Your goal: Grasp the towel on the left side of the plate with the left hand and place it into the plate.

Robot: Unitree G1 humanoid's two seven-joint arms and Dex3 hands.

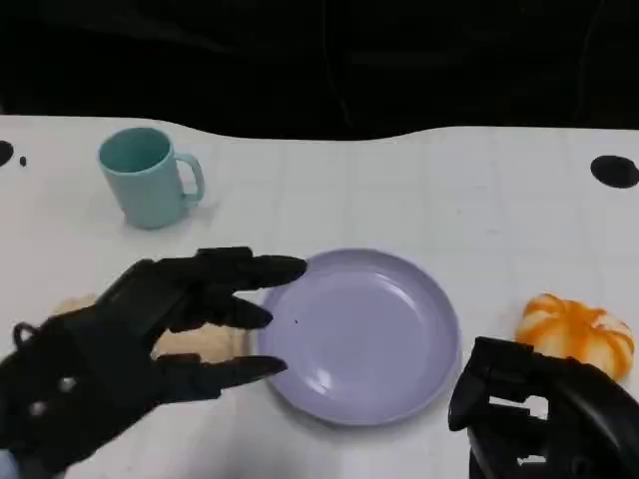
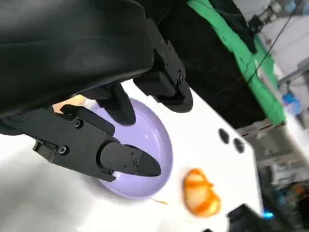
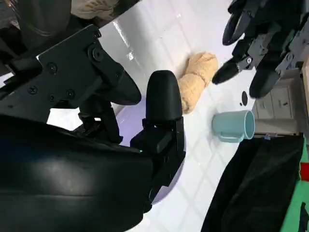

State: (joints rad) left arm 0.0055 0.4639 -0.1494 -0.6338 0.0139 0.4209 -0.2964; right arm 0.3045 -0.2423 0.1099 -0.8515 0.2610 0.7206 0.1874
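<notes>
Fingers (image 1: 255, 269) of the left hand (image 1: 130, 339) spread wide above the tan towel (image 3: 195, 79), holding nothing, and may bump the purple plate (image 1: 399, 329) when closing.

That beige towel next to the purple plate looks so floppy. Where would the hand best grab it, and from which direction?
Probably from above, around its middle. The towel lies as a soft, bunched roll flat on the table, left of the plate, so there is no edge to slip under. The left hand hovers over it, fingers apart, but still points sideways, its fingertips past the bulge at the plate's edge.
</notes>
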